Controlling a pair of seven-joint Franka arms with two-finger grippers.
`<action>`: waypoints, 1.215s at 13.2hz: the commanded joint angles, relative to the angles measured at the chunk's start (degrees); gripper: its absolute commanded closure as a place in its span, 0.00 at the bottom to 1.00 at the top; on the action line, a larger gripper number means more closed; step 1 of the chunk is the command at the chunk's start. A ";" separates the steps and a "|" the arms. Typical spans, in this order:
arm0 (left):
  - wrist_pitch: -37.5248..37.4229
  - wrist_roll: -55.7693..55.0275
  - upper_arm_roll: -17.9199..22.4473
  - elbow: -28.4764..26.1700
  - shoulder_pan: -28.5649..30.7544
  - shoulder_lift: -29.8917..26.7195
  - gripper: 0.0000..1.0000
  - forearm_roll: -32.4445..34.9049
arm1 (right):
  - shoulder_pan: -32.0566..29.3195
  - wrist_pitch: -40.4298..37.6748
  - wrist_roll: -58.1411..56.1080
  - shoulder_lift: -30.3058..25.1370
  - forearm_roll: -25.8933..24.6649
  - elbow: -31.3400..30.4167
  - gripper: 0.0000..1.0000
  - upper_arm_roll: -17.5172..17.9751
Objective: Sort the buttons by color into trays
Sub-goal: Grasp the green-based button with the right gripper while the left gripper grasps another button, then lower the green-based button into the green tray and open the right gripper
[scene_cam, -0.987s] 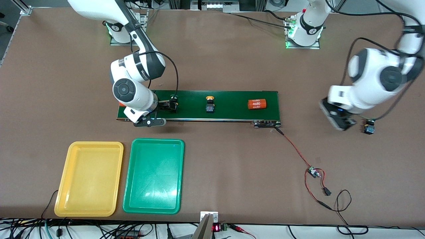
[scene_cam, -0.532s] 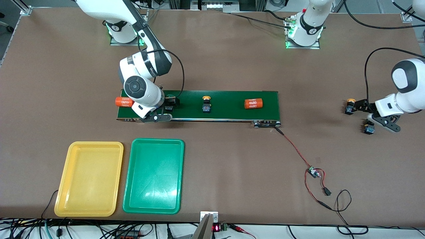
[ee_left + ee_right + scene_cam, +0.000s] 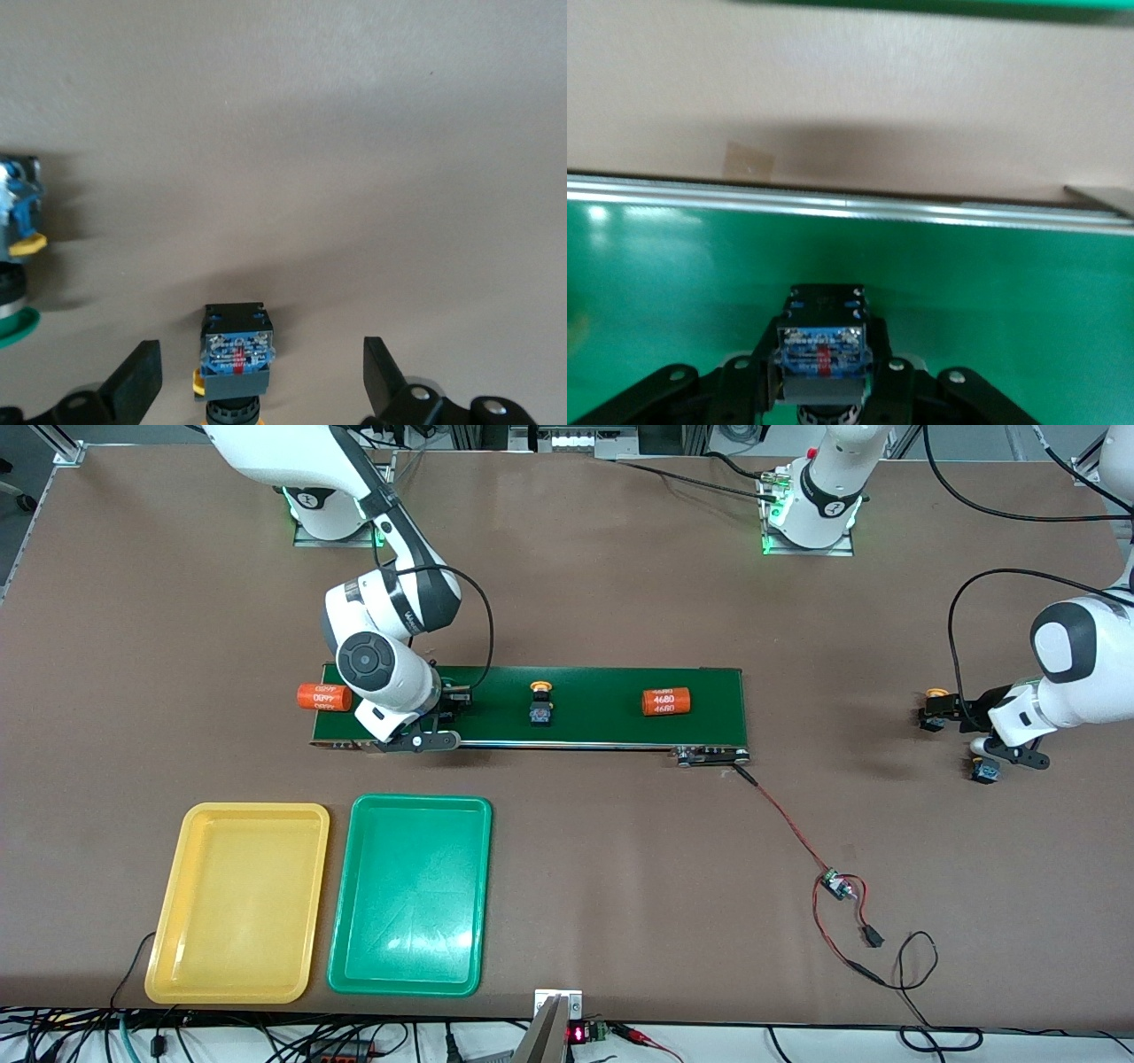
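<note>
My right gripper (image 3: 454, 701) (image 3: 824, 365) is down on the conveyor belt (image 3: 602, 722) at the right arm's end, shut on the black body of a button (image 3: 822, 341) whose cap is hidden. A yellow-capped button (image 3: 539, 707) stands mid-belt. Toward the left arm's end of the table, my left gripper (image 3: 944, 711) (image 3: 261, 359) is open, its fingers (image 3: 135, 382) on either side of a yellow-capped button (image 3: 930, 707) (image 3: 236, 350) without touching it. A green-capped button (image 3: 16, 266) (image 3: 983, 771) lies beside it. The yellow tray (image 3: 237, 903) and green tray (image 3: 410, 895) sit near the front camera.
One orange numbered cylinder (image 3: 664, 701) lies on the belt. Another orange cylinder (image 3: 322, 696) lies on the belt, sticking out over the belt's end by the right arm. A red-and-black cable with a small board (image 3: 833, 886) trails from the belt's corner.
My right gripper has shut on the button at the belt's end. The left arm swung down and put its open fingers around the yellow-capped button. Belt items drifted toward the right arm's end.
</note>
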 commanded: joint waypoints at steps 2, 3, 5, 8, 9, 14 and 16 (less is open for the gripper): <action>0.07 -1.04 -0.54 -1.07 0.96 0.44 0.00 1.47 | -3.13 -3.01 -0.48 -0.20 0.43 9.11 0.83 -0.39; 0.16 -1.04 -0.28 -1.86 1.05 0.62 0.00 1.47 | -4.09 -2.66 -0.48 2.15 0.25 13.14 0.83 -0.47; 1.03 -1.04 0.69 -2.91 1.05 0.62 0.00 1.55 | -6.29 -2.39 -0.74 6.55 -0.10 19.65 0.83 -0.47; 7.62 -1.04 2.09 -6.60 1.05 0.53 0.00 4.36 | -7.18 3.12 -0.83 16.11 -0.81 29.67 0.83 -1.78; 8.07 -1.04 2.45 -6.96 0.96 0.53 0.00 4.45 | -7.09 6.02 -0.83 19.37 -1.24 31.53 0.83 -2.05; 7.63 -0.78 2.36 -6.96 0.70 0.10 1.00 6.30 | -7.70 12.37 -3.38 24.50 -11.87 32.34 0.83 -5.21; 6.58 -0.42 2.10 -6.52 0.44 -0.87 1.00 6.30 | -7.53 12.46 -3.47 25.37 -12.23 32.16 0.83 -5.31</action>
